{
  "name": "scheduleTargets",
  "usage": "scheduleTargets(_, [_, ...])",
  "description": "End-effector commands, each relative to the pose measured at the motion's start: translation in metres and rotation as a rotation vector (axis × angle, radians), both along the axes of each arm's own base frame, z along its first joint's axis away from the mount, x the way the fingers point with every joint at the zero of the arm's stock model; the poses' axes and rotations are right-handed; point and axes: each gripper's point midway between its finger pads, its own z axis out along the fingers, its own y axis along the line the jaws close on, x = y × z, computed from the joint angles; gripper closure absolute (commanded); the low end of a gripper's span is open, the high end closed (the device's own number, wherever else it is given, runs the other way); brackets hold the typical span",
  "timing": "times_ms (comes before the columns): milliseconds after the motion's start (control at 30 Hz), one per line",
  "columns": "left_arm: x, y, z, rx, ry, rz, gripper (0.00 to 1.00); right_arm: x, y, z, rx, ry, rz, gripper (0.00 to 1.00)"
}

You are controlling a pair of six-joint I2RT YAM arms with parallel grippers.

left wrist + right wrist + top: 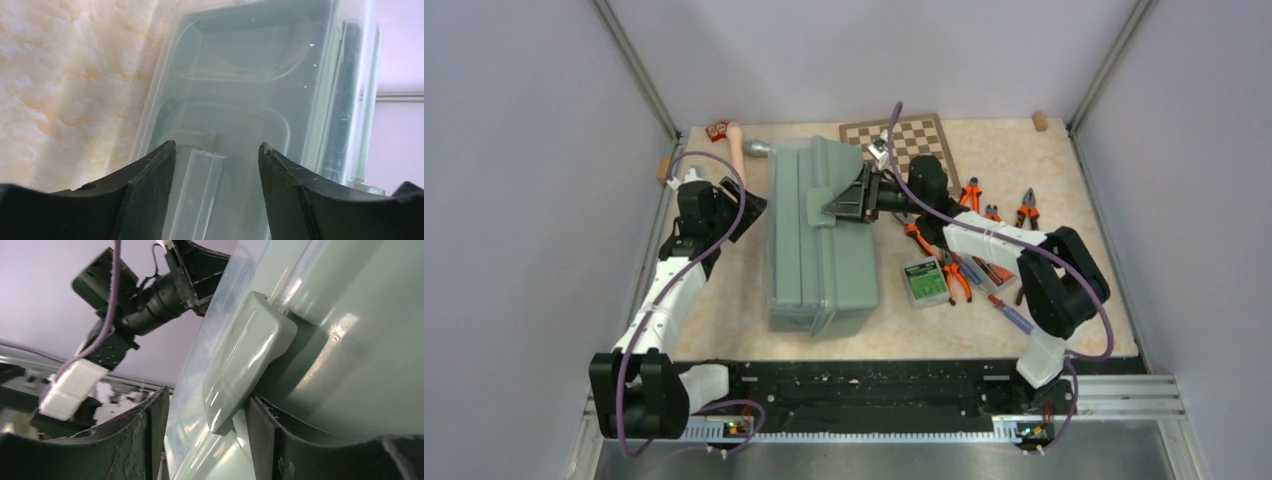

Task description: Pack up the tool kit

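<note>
The sage-green toolbox (824,240) stands on its side in the middle of the table, its lid facing left. My right gripper (839,203) reaches in from the right at the latch near the middle of the box's top. In the right wrist view it (207,397) stands open, with the translucent lid edge (200,370) and the green latch (245,350) between its fingers. The left finger is clear of the lid. My left gripper (754,205) hovers just left of the box. It (217,147) is open and empty, looking onto the translucent lid (240,75). Orange-handled pliers (954,275), a green bit case (924,280), a red case (996,270) and a screwdriver (1009,310) lie right of the box.
A chessboard (919,140) sits at the back behind my right arm. A hammer (742,148) lies at the back left beside a small red item (717,130). More pliers (1027,208) lie at the far right. A wooden block (1039,121) is in the back right corner.
</note>
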Motion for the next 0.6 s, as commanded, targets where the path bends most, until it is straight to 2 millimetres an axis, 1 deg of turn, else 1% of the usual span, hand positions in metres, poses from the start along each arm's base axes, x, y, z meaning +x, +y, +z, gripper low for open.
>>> scheduleTargets(0, [-0.021, -0.044, 0.020, -0.047, -0.049, -0.205, 0.33, -0.003, 0.003, -0.009, -0.311, -0.134, -0.057, 0.40])
scheduleTargets(133, [-0.023, -0.045, 0.022, -0.049, -0.054, -0.215, 0.33, 0.008, -0.012, -0.019, -0.552, -0.190, -0.141, 0.32])
scheduleTargets(300, [-0.026, -0.048, 0.022, -0.067, -0.049, -0.229, 0.33, 0.017, -0.034, -0.018, -0.856, -0.283, -0.261, 0.28])
scheduleTargets(367, [-0.027, -0.049, 0.022, -0.071, -0.048, -0.231, 0.33, 0.021, -0.042, -0.014, -0.969, -0.334, -0.309, 0.28])
scheduleTargets(400, [-0.028, -0.049, 0.022, -0.073, -0.049, -0.232, 0.33, 0.020, -0.043, -0.016, -1.027, -0.358, -0.320, 0.27])
scheduleTargets(500, [-0.028, -0.050, 0.024, -0.080, -0.052, -0.233, 0.33, 0.025, -0.052, -0.013, -1.167, -0.423, -0.390, 0.26])
scheduleTargets(567, [-0.028, -0.051, 0.024, -0.084, -0.053, -0.237, 0.33, 0.027, -0.055, -0.012, -1.223, -0.446, -0.412, 0.25])
